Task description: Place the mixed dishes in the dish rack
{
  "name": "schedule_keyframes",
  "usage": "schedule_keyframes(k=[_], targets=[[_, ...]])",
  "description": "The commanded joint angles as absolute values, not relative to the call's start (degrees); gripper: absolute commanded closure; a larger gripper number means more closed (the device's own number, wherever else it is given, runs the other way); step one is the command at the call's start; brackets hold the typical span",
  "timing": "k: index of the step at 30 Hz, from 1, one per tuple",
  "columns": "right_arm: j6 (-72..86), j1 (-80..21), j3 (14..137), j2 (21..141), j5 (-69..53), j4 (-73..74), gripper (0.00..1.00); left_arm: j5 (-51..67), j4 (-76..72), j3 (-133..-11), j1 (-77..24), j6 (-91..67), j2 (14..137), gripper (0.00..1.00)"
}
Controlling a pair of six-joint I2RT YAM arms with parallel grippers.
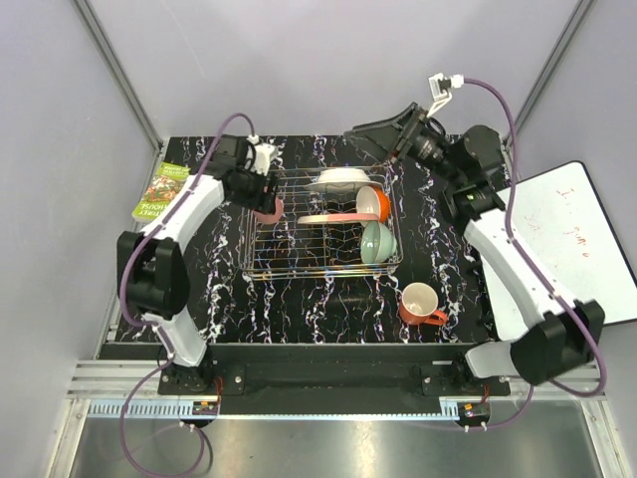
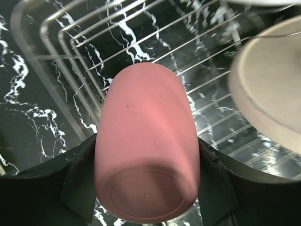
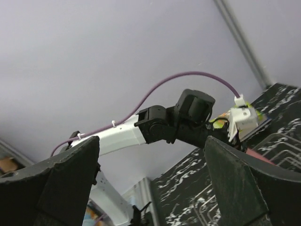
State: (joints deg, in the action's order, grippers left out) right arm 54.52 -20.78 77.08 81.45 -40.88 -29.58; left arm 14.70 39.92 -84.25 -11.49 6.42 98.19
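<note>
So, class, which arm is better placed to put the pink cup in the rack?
Left. The left pincer grips the smooth pink cup at the silver wire dish rack's left edge; the right pincer is open and empty.

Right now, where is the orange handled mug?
In the top view, the orange handled mug stands upright on the black marbled table, outside the silver wire dish rack, just off its near right corner.

A black table with white marbled veins filled the middle. 1 green book lay at its far left corner, partly past the edge. 1 whiteboard with faint red scribbles lay off its right side.
</note>
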Motion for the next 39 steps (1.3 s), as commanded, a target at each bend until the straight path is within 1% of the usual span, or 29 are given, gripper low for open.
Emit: schedule_keyframes(k=[1,7,10,17,23,24,25,26,27,30,31,33,34,36,37,39], targets=[[38.25,-20.74,71.82,75.08,-33.85,-16.8,0.0,2.38,38.5,-89.91,-14.23,10.37,101.68,1.0],[35.86,-20.74,66.72,71.11,-33.49,-14.41,0.0,-3.85,37.79,-91.93,-16.78,12.13,106.43,1.0],[35.69,-20.74,64.44,69.88,-33.31,-14.33,0.0,-5.1,36.39,-92.63,-17.4,12.57,108.1,1.0],[33.58,-20.83,62.4,68.03,-32.08,-11.08,0.0,-1.32,36.12,-91.67,-18.72,11.69,110.04,1.0],[30.24,-20.83,62.58,66.27,-29.19,-4.85,0.0,1.84,36.38,-90.09,-18.9,12.21,109.86,1.0],[29.02,-20.74,62.75,65.31,-28.05,-1.7,0.0,1.85,36.39,-89.74,-18.9,12.48,109.86,0.96],[28.31,-20.74,62.84,64.69,-25.17,-0.45,0.0,2.11,36.73,-89.65,-18.9,12.65,109.86,0.74],[27.6,-20.83,63.36,63.73,-23.22,5.74,0.0,2.02,36.91,-89.56,-18.9,12.48,110.04,0.63],[26.29,-20.92,63.8,63.29,-21.12,8.67,0.0,1.67,37.18,-89.56,-18.9,12.22,110.04,0.53],[23.22,-22.84,64.86,61.18,-10.14,19.22,0.0,1.32,37.44,-89.04,-18.9,12.04,110.21,0.47],[22.51,-24.5,64.69,60.39,-4.45,20.99,0.0,1.32,37.44,-89.03,-18.9,11.95,110.48,0.46],[21.98,-26.45,63.29,57.58,-0.28,23.99,0.0,1.49,37.44,-89.21,-18.9,12.04,110.83,0.45],[21.89,-28.02,62.93,56.79,4.17,24.78,0.0,1.58,37.44,-89.21,-18.9,12.04,111.18,0.44],[22.32,-28.91,62.49,55.37,7.8,26.97,0.0,1.93,37.44,-89.56,-18.9,12.04,111.53,0.39],[22.32,-29.26,62.75,55.28,8.34,27.85,0.0,2.02,37.44,-89.65,-18.9,12.04,111.97,0.33],[22.85,-30.14,63.89,56.07,9.49,31.45,0.0,2.11,37.44,-89.74,-18.9,12.3,112.15,0.28]])
